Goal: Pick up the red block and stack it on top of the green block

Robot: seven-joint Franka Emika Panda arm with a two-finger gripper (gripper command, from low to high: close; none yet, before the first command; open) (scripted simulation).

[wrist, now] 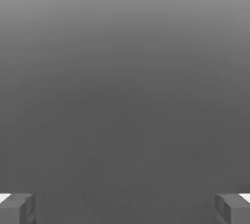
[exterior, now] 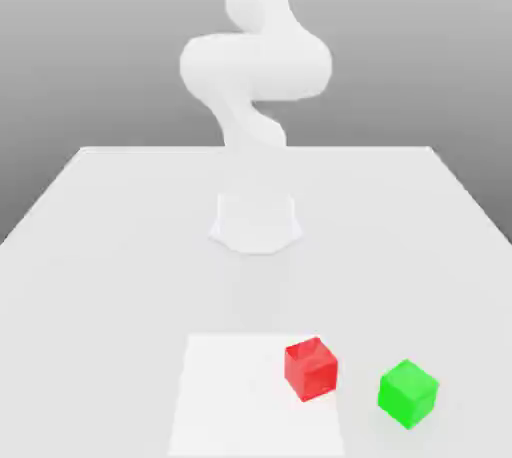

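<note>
A red block [exterior: 311, 369] sits on the white table [exterior: 100, 246] near its front edge, on the corner of a paler square patch [exterior: 240, 396]. A green block [exterior: 408, 393] stands a short way toward the exterior view's right of it, and the two do not touch. In the hand view my gripper [wrist: 125, 209] is open. Its grey fingertips [wrist: 17, 208] are set wide apart, with nothing but plain grey background between them. Neither block is near the fingers there.
My white arm [exterior: 255, 66] rises in a bend from its round base [exterior: 256, 221] at the table's middle, well behind the blocks. The table spreads wide to either side of the base.
</note>
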